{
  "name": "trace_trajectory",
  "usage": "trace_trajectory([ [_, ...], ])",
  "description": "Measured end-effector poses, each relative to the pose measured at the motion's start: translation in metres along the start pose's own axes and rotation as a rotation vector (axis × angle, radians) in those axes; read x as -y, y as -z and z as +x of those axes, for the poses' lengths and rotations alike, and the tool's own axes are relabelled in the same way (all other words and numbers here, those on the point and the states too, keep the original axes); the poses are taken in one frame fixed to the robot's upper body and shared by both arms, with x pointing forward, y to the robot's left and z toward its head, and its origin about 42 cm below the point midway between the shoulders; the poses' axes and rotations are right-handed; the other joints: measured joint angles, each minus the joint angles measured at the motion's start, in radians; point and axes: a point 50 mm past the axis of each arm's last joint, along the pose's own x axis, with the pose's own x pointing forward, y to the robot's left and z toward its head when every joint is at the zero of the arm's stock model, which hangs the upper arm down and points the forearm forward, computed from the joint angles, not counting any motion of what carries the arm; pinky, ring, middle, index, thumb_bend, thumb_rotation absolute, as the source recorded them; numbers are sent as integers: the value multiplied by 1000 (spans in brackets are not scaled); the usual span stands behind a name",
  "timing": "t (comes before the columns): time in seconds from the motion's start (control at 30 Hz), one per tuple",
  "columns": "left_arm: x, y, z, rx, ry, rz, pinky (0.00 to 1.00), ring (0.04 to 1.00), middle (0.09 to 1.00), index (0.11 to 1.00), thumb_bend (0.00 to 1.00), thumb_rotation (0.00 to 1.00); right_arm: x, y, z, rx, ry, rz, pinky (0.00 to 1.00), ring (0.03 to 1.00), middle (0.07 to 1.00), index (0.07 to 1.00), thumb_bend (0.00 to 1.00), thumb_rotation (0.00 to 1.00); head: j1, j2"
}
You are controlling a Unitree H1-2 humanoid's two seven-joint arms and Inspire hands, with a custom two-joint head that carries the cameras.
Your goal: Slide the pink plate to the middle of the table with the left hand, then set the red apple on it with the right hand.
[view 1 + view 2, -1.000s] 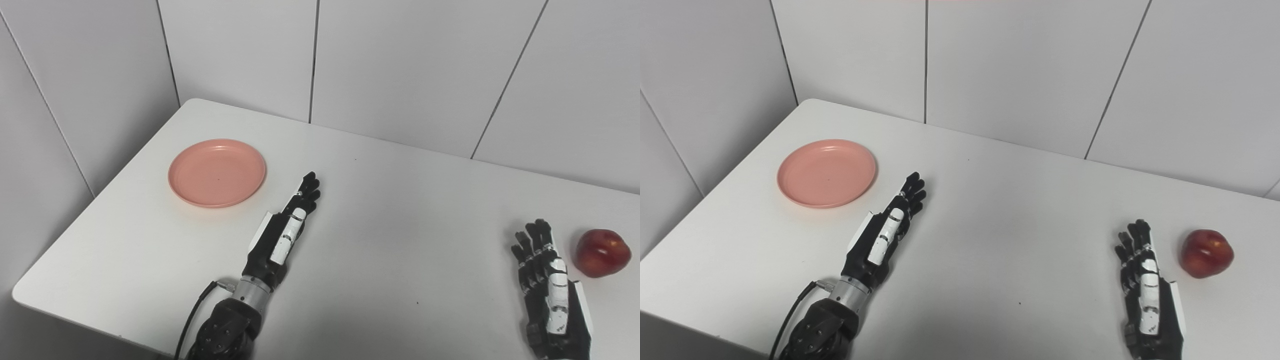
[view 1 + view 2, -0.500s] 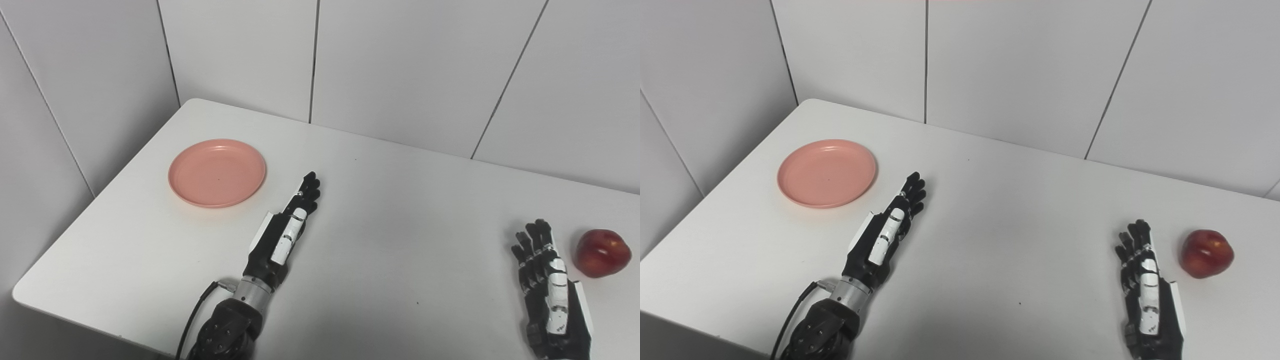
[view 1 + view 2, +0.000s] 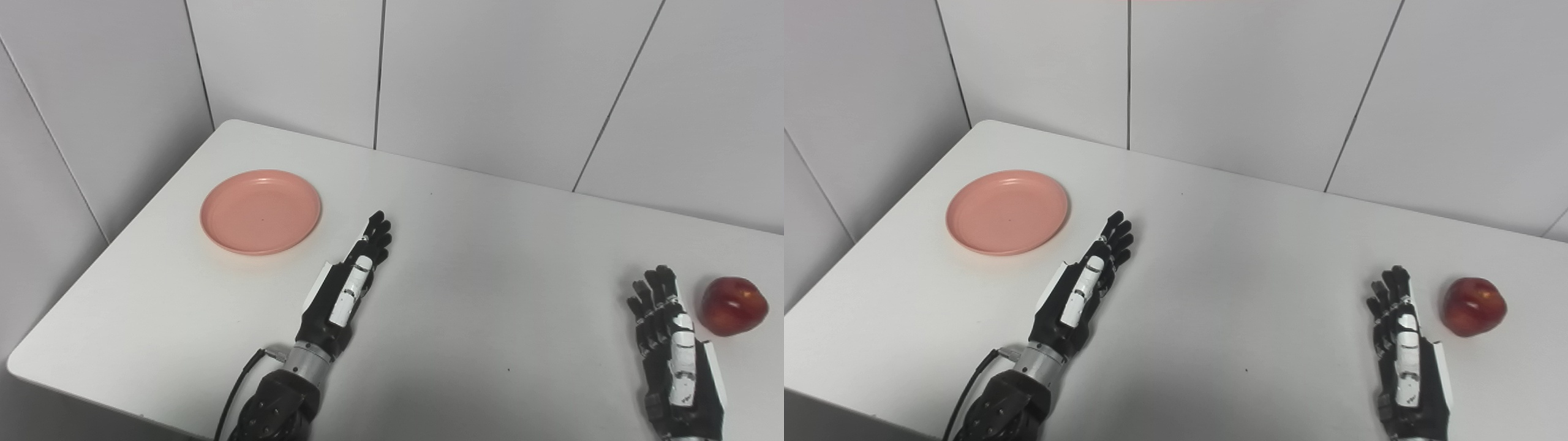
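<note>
A round pink plate [image 3: 260, 211] lies flat on the white table [image 3: 478, 257], towards its far left. My left hand [image 3: 346, 285] rests open on the table, fingers stretched out and pointing away, a short way right of and nearer than the plate, not touching it. A red apple [image 3: 734, 305] stands at the table's right side. My right hand [image 3: 670, 352] lies open just left of the apple, fingers extended, a small gap between them. Neither hand holds anything.
Grey panelled walls [image 3: 490, 79] close off the table at the back and the left. The table's front left corner [image 3: 24, 361] is rounded, and its near edge runs along the bottom left. A black cable [image 3: 236, 392] hangs by my left wrist.
The whole picture has shifted slightly left, so the camera moved. Plate, apple and both hands keep their places on the table.
</note>
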Motion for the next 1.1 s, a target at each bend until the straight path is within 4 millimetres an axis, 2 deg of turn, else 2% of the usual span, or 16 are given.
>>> trace_trajectory([
  [0.13, -6, -22, 2, 38, -8, -3, 1000, 972, 979, 962, 344, 1000, 0, 1, 1, 5, 0, -4, 1000, 989, 1000, 1000, 319, 1000, 2, -2],
  [0.63, -22, -67, 12, 73, -42, -32, 998, 975, 978, 952, 288, 1000, 4, 2, 0, 5, 12, -6, 1000, 992, 1000, 1000, 321, 1000, 17, -17],
  [0.8, -29, -89, 19, 140, -37, -33, 1000, 981, 980, 957, 327, 1000, 4, 2, 1, 9, 10, -8, 1000, 994, 1000, 1000, 326, 1000, 21, -21],
  [0.93, -41, -98, 26, 151, -41, -42, 1000, 975, 976, 956, 359, 1000, 4, 2, 1, 10, 10, -7, 1000, 999, 1000, 1000, 337, 1000, 25, -26],
  [1.1, -67, -109, 34, 179, -65, -37, 1000, 962, 969, 951, 379, 1000, 5, 2, 3, 14, 12, 1, 1000, 995, 1000, 1000, 324, 1000, 28, -28],
])
